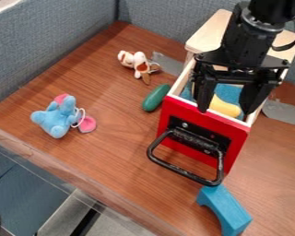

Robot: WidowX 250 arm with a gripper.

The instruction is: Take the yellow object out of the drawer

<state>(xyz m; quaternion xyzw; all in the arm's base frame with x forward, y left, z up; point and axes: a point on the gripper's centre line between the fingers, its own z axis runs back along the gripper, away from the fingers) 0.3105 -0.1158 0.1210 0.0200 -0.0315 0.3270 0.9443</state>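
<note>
At three o'clock in view, over the open drawer [174, 105], the gripper [224, 109] is positioned, jaws parted. Between them the yellow object [226, 107] is seen, inside the drawer. From the drawer, a green object [156, 97] is noted at nine o'clock, a blue plush [54, 119] farther out, a blue block [226, 211] at six.

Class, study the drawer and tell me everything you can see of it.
The drawer stands open, jutting from a pale, wooden-looking cabinet. Its flat front is glossy red, its side walls pale. A black plate on the front carries a black loop handle that sticks outward. Inside, a yellow object lies on something blue near the front. Above hangs the open black hand.
</note>
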